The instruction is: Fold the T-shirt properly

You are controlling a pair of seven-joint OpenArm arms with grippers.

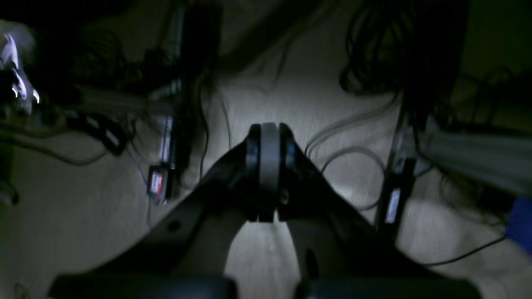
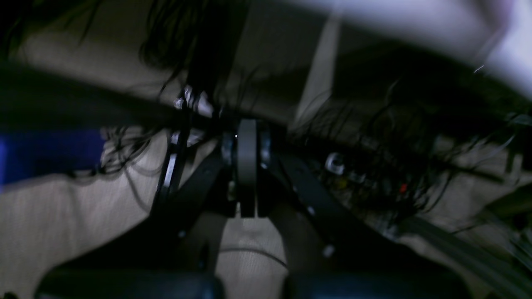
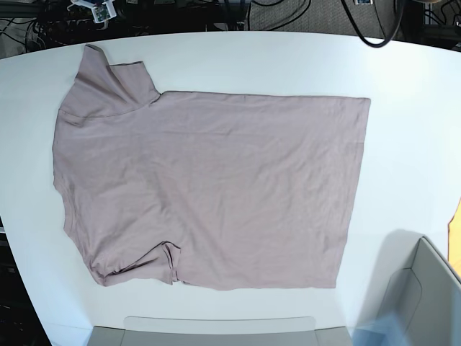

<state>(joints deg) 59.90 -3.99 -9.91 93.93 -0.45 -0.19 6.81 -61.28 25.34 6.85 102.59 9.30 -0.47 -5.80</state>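
Note:
The dusty mauve-pink T-shirt lies spread flat on the white table in the base view. Its neck side points left, its hem right, with one sleeve at the top left and the other, slightly creased, at the bottom left. Only the tips of both grippers show at the top edge of the base view. In the left wrist view my left gripper is shut, its pads pressed together with nothing between them. My right gripper is likewise shut and holds nothing. Both wrist views are dark and show floor and cables, not the T-shirt.
A grey bin stands at the table's bottom right corner, and a flat grey tray edge runs along the near side. An orange patch shows at the right border. Cables lie behind the table.

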